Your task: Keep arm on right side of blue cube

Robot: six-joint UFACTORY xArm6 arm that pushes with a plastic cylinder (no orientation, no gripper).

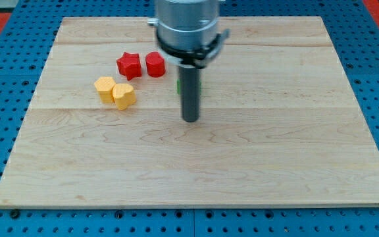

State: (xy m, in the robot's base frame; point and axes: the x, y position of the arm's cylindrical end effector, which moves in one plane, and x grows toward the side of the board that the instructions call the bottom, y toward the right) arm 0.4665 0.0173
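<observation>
Two red blocks [141,64], two yellow [115,91] — all left of my tip [190,120] — no fingers.

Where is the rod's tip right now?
My tip sits near the board's middle, toward the view's right and bottom of the red and yellow blocks. No blue cube shows.

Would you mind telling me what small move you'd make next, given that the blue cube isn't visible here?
Probably a slight slide toward the view's right. No blue cube shows; my tip stands right of the red blocks and yellow blocks, and the rod hides most of a green block, so something may sit behind it.
</observation>
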